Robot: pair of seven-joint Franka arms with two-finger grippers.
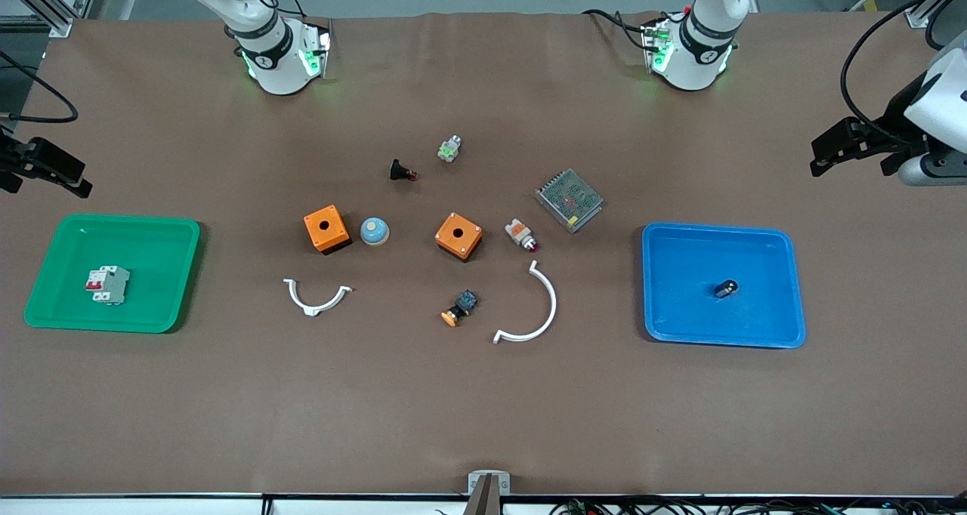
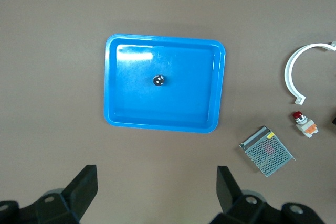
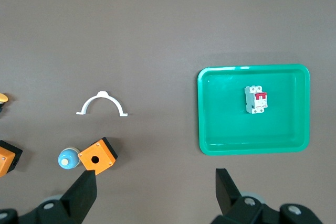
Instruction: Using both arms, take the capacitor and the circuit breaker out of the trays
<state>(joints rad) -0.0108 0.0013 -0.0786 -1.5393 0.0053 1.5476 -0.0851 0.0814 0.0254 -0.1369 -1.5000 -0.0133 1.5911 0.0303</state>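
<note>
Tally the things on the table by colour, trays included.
Orange boxes: 2
White curved clips: 2
Green plastic tray: 1
Blue plastic tray: 1
Grey: 2, circuit breaker, mesh box
Dark capacitor: 1
Mixed-colour buttons, switches: 5
Total: 14

A robotics lab; brown-covered table point(image 1: 483, 409), aluminium framing point(image 1: 45, 1), loose cables point(image 1: 869, 54)

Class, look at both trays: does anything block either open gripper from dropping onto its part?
Nothing visible does. The capacitor lies alone in the blue tray, the circuit breaker alone in the green tray.
</note>
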